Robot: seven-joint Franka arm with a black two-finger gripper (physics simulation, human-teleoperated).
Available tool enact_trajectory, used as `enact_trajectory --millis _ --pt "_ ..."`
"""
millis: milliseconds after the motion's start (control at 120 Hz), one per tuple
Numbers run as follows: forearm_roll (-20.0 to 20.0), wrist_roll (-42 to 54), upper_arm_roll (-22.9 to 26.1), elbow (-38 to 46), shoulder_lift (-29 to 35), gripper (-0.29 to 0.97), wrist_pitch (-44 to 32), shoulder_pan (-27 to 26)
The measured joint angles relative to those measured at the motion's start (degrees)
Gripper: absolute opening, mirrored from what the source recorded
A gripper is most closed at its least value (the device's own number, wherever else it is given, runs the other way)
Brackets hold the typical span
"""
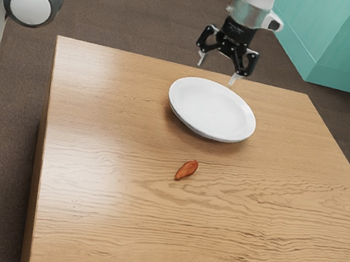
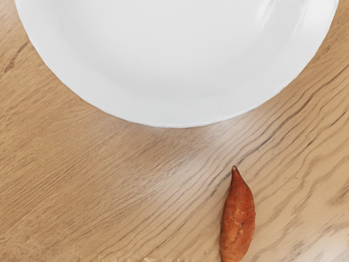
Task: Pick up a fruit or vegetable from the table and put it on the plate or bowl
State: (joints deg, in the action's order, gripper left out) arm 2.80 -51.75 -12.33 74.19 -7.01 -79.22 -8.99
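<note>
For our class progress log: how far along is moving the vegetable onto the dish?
Done: nothing yet. In hand: the black two-finger end effector hangs open in the air near the round white ceramic plate, holding nothing. Left: the small orange-brown tapered sweet potato lies on the light wooden table, apart from the plate; it must be grasped, lifted and set on it.
</note>
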Motion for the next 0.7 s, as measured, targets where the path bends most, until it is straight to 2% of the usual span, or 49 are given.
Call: enact_trajectory --millis 183,317,400,492,583,700 --pt "0.53 -22.62 0.17 -0.15 0.32 0.68 2.04 -0.21" --pt "0.61 -33.44 1.16 -0.11 -0.62 0.68 2.80 -0.92" --pt "0.03 -32.14 1.53 -0.14 -3.52 0.68 2.06 -1.71" --pt "-3.63 -28.29 2.73 0.38 -5.62 0.68 -0.83 -5.09" --pt "-7.38 -25.08 2.90 5.03 -5.49 0.68 -6.09 -7.14" --pt "-9.19 -21.62 2.84 12.19 -3.57 0.68 -11.81 -7.71"
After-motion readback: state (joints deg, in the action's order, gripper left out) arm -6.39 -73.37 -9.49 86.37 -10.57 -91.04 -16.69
